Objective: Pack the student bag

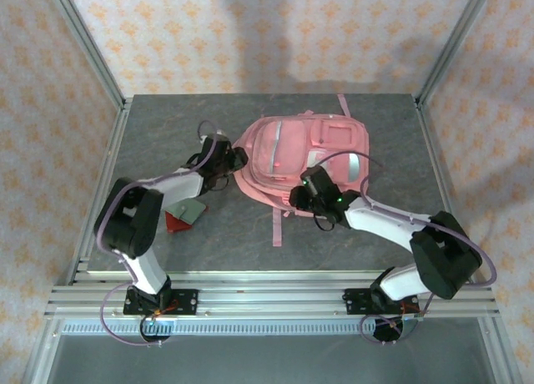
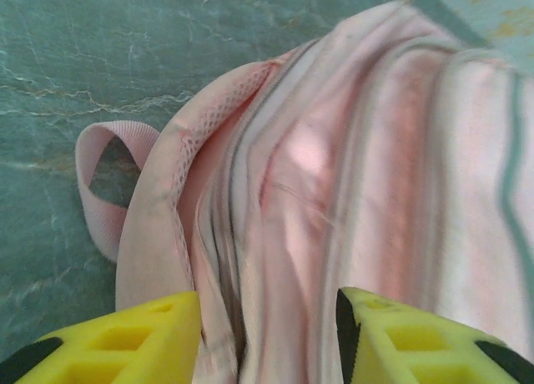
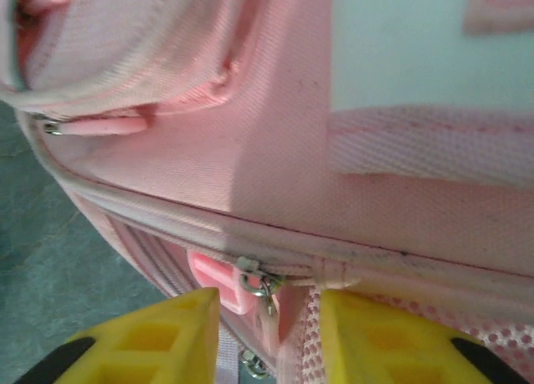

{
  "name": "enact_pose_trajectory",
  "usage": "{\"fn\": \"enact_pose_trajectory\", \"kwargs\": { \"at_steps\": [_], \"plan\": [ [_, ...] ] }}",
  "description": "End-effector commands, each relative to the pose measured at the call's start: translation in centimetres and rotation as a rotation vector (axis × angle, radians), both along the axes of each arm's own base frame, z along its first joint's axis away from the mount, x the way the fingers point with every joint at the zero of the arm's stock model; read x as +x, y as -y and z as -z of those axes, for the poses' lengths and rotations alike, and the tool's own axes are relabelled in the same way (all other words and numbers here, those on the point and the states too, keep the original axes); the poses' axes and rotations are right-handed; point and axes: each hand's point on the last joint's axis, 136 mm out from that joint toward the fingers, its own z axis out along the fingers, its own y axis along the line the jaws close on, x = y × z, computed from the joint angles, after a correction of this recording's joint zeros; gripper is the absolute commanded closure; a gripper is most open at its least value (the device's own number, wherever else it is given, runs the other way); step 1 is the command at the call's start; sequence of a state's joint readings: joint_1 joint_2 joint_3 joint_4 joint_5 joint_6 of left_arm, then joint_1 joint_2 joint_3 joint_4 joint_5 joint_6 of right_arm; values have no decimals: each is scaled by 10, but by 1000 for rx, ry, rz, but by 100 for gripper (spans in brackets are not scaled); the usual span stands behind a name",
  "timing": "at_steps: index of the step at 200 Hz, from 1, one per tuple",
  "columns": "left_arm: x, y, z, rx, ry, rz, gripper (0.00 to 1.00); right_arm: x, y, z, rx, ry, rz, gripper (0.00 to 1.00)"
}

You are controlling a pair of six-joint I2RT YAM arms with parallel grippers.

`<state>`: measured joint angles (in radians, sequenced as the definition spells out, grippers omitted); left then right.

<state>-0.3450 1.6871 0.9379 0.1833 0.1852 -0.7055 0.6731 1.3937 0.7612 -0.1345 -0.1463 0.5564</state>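
Two arms are reaching in on your student bag (image 1: 288,146), which is lying flat on the grey table (image 1: 158,129) a little beyond its middle, pale front patches facing up. Your left gripper (image 1: 237,160) is sitting at the bag's left edge. On the left wrist camera its yellow fingers (image 2: 125,342) are standing partly apart, with folds of pink fabric and a grey zip line running down into the gap. Nothing is looking pinched, so those jaws are standing open and holding nothing. A pink strap loop (image 2: 104,179) is curling out onto the table just beside that edge. Your right gripper (image 1: 305,194) is sitting at the bag's near edge. Its jaws are also standing partly apart, with a metal zip pull (image 3: 260,284) and its pink tab (image 3: 215,282) hanging at the gap, gripped by neither side. One long strap (image 1: 278,225) is trailing toward the arm bases. A red and green object (image 1: 183,216) is lying beside your left arm, well apart from the bag; what it is, you cannot tell.
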Motion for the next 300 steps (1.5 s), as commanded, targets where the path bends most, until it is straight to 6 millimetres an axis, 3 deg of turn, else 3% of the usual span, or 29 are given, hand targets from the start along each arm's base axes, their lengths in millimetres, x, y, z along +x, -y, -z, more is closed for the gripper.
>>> {"fn": "enact_pose_trajectory", "kwargs": {
  "at_steps": [1, 29, 62, 102, 121, 145, 173, 190, 199, 212, 225, 270, 286, 300],
  "plan": [
    [-16, 5, -43, -51, 108, 48, 51, 9, -5, -56, 60, 95, -7, 61],
    [-42, 14, -60, -84, 151, 88, 50, 24, -5, -74, 116, 111, 24, 56],
    [-69, 33, -67, -75, 210, 124, 49, 52, -1, -55, 144, 20, 104, 50],
    [-97, 45, -86, -105, 407, 163, 47, 76, -7, -32, 176, -44, 144, 49],
    [-102, 47, -90, -108, 442, 182, 45, 84, -4, -25, 180, -54, 186, 50],
    [-101, 49, -79, -34, 402, 188, 45, 92, 2, -16, 200, -89, 254, 55],
    [-97, 59, -64, 68, 351, 208, 45, 99, 7, -5, 214, -134, 305, 68],
    [-94, 67, -54, 91, 322, 223, 45, 102, 5, 5, 195, -171, 300, 94],
    [-92, 71, -50, 92, 313, 230, 44, 102, 3, 7, 210, -184, 291, 100],
    [-90, 77, -46, 87, 304, 238, 44, 104, -1, -2, 246, -173, 275, 100],
    [-86, 83, -44, 94, 297, 246, 44, 107, -5, -23, 288, -131, 262, 100],
    [-73, 94, -53, 129, 320, 248, 44, 108, -16, -130, 515, 59, 200, 100],
    [-69, 101, -57, 130, 327, 255, 43, 106, -14, -147, 544, 99, 203, 100],
    [-67, 108, -58, 139, 331, 264, 43, 105, -13, -148, 541, 98, 204, 100]
  ]
}}
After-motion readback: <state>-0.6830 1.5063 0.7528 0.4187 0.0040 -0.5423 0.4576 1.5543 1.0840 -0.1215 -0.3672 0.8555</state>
